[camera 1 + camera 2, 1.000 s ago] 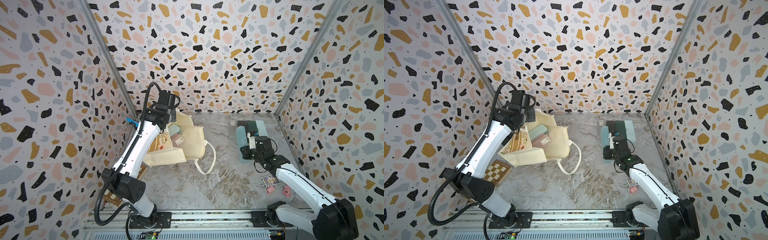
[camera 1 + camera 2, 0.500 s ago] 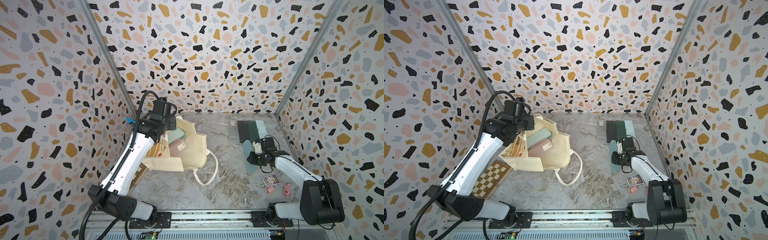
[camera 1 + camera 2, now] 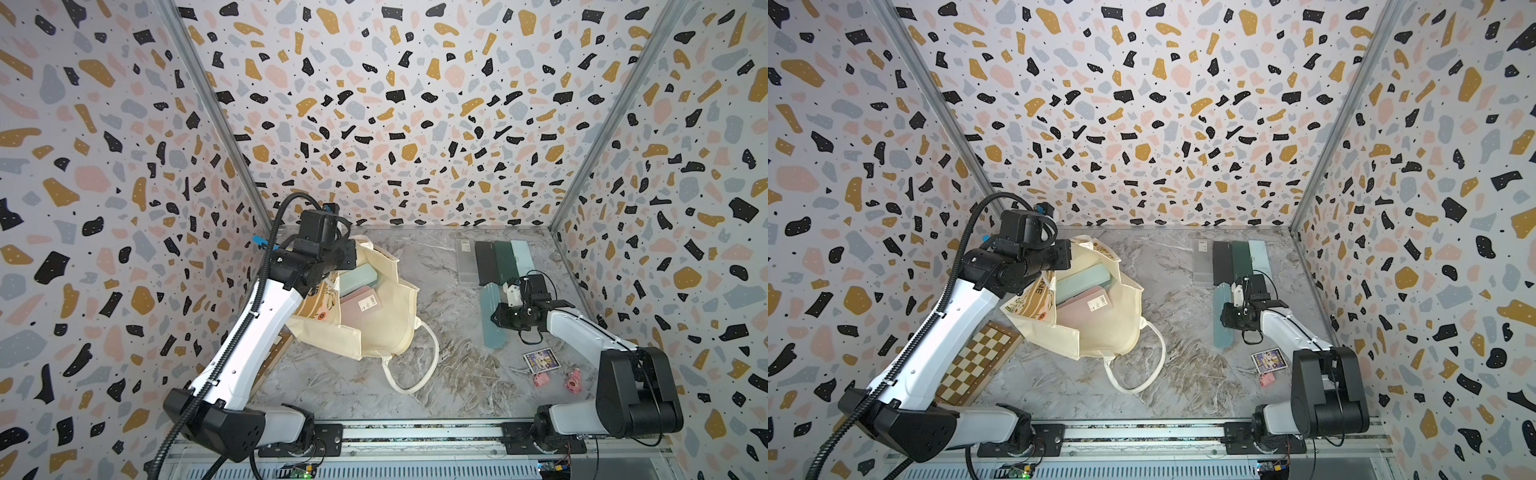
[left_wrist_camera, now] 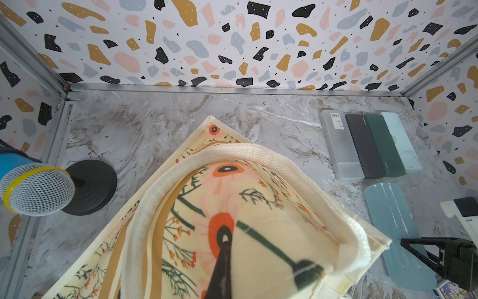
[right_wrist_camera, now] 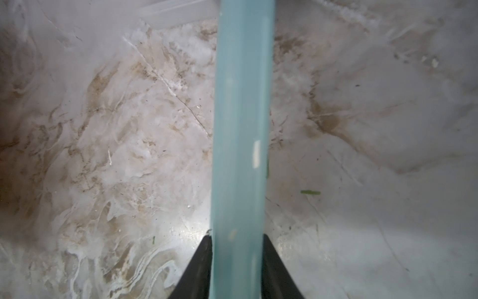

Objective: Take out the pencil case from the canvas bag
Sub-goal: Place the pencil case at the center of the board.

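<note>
chessboard: flat on the table, just left of the canvas bag.
left gripper: pressed together on the bag's printed side, at its far left rim.
canvas bag: lies with its mouth held open. A mint case and a pink case are inside.
pencil case: light blue, outside the bag and well to its right.
right gripper: fingers flank the pencil case's broad faces. Whether they press it, I cannot tell.
row of cases: four side by side, right of the bag, farther back.
</note>
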`<state>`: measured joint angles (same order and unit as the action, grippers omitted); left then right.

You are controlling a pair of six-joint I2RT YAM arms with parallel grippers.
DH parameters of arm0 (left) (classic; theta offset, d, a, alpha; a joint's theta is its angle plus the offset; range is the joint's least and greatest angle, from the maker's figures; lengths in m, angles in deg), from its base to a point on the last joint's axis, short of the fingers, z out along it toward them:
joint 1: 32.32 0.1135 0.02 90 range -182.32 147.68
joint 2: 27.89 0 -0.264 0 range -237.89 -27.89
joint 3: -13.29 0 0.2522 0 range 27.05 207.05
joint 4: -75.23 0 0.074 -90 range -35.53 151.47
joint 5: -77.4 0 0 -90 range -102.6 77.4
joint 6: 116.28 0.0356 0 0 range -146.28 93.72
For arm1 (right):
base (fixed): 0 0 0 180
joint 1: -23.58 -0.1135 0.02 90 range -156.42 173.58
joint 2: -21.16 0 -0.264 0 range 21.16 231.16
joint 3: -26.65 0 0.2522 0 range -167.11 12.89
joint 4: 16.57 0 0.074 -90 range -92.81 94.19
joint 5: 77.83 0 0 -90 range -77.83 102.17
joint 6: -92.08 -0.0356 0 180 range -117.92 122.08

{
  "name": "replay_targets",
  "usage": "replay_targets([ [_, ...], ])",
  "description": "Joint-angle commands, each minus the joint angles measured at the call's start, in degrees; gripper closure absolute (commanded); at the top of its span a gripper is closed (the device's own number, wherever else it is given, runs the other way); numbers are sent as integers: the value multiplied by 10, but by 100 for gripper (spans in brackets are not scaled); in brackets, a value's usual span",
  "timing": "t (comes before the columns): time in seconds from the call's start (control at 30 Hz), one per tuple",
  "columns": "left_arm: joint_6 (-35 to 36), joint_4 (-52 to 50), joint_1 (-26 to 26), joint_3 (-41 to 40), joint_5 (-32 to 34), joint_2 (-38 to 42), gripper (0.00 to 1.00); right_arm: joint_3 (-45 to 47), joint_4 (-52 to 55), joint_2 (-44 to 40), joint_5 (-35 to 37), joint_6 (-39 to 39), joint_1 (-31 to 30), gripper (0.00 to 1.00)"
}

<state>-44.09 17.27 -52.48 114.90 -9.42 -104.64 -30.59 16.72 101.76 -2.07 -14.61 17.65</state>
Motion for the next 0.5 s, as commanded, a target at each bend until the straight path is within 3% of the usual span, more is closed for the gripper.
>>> replay_targets([
  [0.0, -2, 58, -3, 6, -25, 7, 100, -5, 5, 1, 36, -5, 2, 63],
  [0.23, -7, 61, -3, 8, -38, 3, 100, -15, 28, -23, 160, -26, -3, 54],
  [0.47, -82, 74, -4, 46, -58, -33, 100, -39, 22, -1, 228, -70, -115, 35],
])
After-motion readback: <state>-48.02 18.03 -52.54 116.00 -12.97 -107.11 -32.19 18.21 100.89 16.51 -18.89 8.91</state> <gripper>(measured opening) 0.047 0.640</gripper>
